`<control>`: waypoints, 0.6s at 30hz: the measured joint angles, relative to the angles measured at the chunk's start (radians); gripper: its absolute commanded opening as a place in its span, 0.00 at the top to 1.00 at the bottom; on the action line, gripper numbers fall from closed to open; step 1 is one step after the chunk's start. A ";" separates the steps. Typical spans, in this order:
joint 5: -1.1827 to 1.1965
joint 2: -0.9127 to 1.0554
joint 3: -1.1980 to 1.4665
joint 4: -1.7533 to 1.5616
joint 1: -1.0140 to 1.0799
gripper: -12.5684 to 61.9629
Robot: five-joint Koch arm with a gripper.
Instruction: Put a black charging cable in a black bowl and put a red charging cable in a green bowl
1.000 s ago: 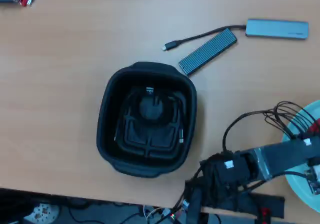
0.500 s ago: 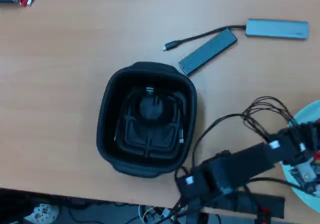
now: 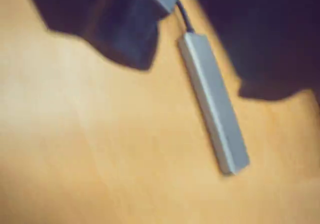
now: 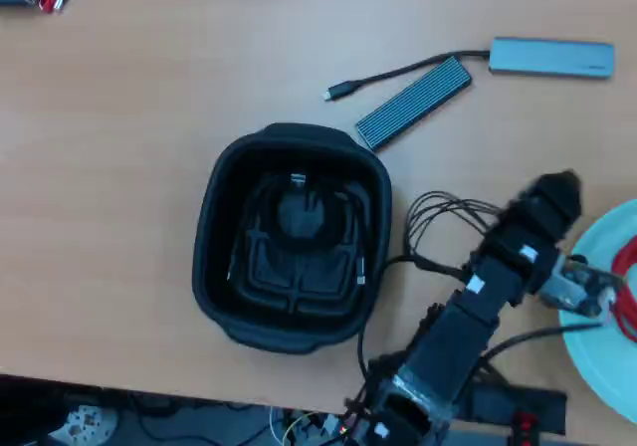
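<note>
Red charging cable in green bowl, beside arm; pincer state unclear

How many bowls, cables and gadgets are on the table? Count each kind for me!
Bowls: 2, the black bowl and the green bowl.
Cables: 2, the black charging cable in the black bowl and the red charging cable in the green one.
Gadgets: 2, the grey hub and a ribbed dark block.
Total: 6.
</note>
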 measured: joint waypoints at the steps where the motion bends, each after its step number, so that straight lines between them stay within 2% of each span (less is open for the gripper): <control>1: -0.002 0.000 0.026 -0.011 -0.031 0.62; 9: -0.055 0.000 0.364 -0.423 -0.305 0.62; 18: -0.196 0.000 0.660 -0.801 -0.416 0.62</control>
